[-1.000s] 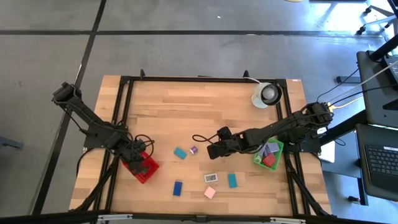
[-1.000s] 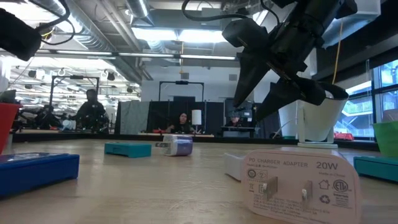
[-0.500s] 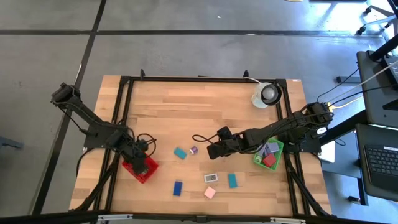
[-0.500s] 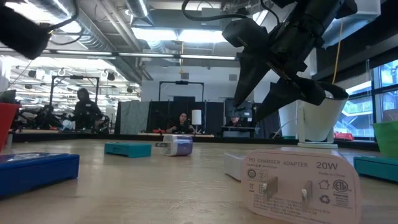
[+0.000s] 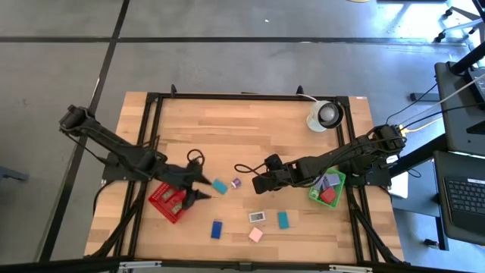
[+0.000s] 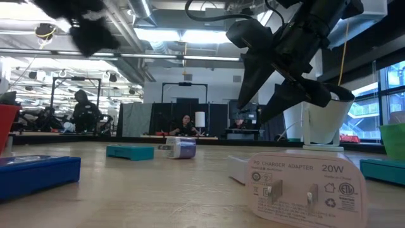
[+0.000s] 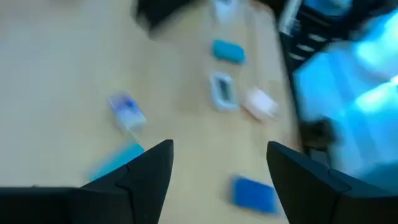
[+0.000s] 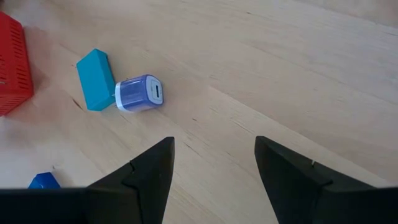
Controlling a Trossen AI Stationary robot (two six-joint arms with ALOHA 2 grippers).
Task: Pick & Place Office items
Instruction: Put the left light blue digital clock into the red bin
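From above, the left gripper (image 5: pixel 198 187), open and empty, hovers near the teal block (image 5: pixel 220 186). The low view shows the right gripper (image 6: pixel 273 79) open and empty too. In the right wrist view this block (image 8: pixel 94 79) looks light, stiff and probably smooth; grip its long flat sides.

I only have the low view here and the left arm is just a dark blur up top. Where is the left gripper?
Observer: The left gripper is open, just past the red basket, on the side facing the teal block.
Operator: Is the purple charger touching that teal block?
Observer: It looks so in the right wrist view. The purple charger lies against the block's end, ahead of the open right gripper.
Operator: Anything in the green basket?
Observer: Yes, the green basket holds a red piece and a grey-purple piece.
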